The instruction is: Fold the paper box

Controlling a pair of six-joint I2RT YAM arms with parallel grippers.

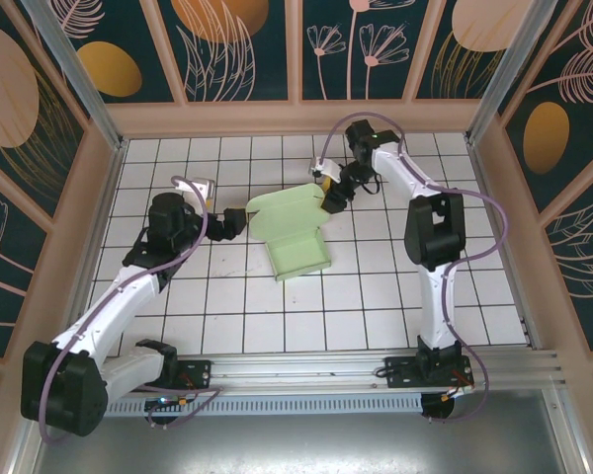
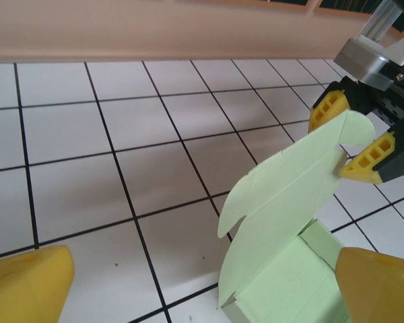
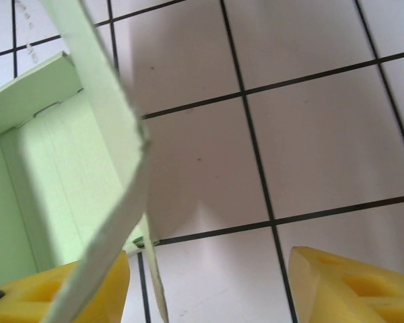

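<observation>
The pale green paper box (image 1: 298,247) lies mid-table as a shallow tray with its wide lid flap (image 1: 289,207) raised at the far side. My right gripper (image 1: 328,197) is open and straddles the flap's far tip. In the right wrist view the flap (image 3: 104,114) leans against the left fingertip (image 3: 67,289) of the right gripper (image 3: 209,286), and the tray's inside (image 3: 47,175) sits to the left. My left gripper (image 1: 239,222) stands open at the box's left side. In its wrist view the upright flap (image 2: 289,195) and tray (image 2: 289,282) lie between the fingers of the left gripper (image 2: 202,289), close to the right one (image 2: 380,286).
White tiles with black grid lines cover the table (image 1: 227,306). A peach wall rail (image 1: 296,117) closes the far side, with patterned panels left and right. An aluminium rail (image 1: 326,375) holding both arm bases runs along the near edge.
</observation>
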